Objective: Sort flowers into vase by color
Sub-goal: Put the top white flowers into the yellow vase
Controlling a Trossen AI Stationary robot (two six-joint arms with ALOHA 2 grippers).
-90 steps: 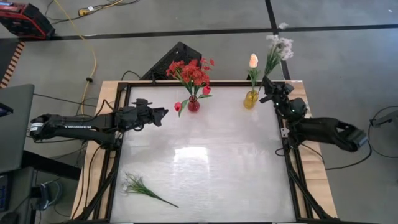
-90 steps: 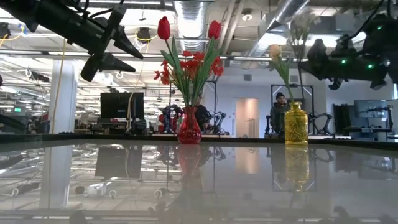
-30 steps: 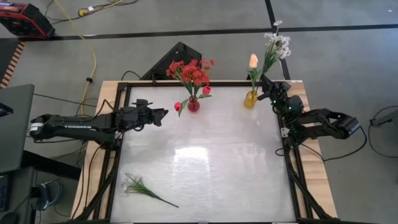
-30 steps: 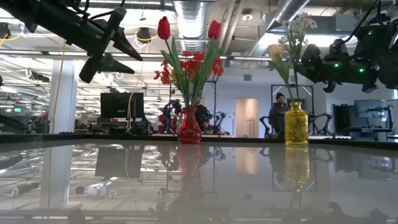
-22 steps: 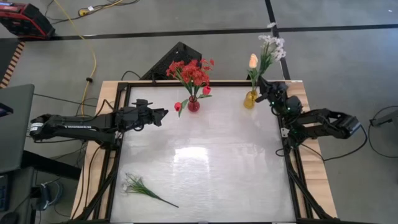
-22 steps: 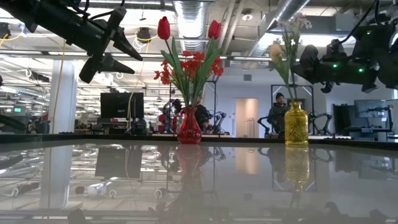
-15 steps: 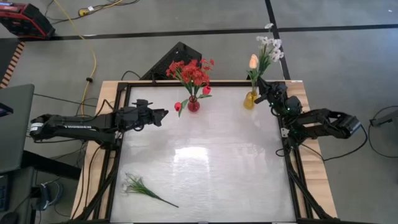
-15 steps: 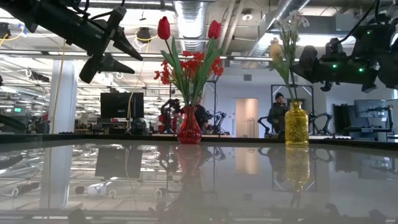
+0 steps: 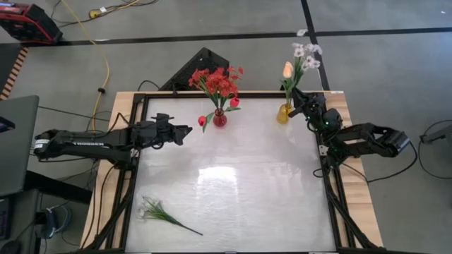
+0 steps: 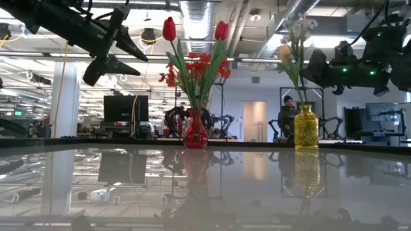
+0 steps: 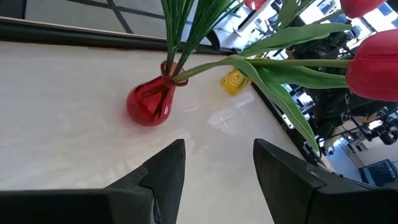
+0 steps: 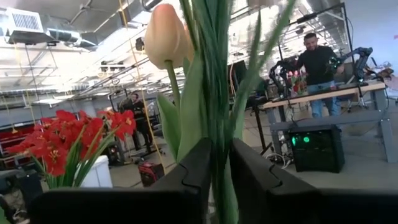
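High view shows the white spray [image 9: 304, 53] standing in the yellow vase [image 9: 284, 113] beside a peach tulip [image 9: 288, 68], the right tool [image 9: 299, 99] loosely closed around its stems, the left tool [image 9: 185, 130] released over the counter [image 9: 233, 183].

My dark 2-finger left gripper [image 9: 188, 130] hovers with fingers spread (arm stretched level). My dark right gripper [image 9: 295, 98] shows a narrow gap between its fingers.
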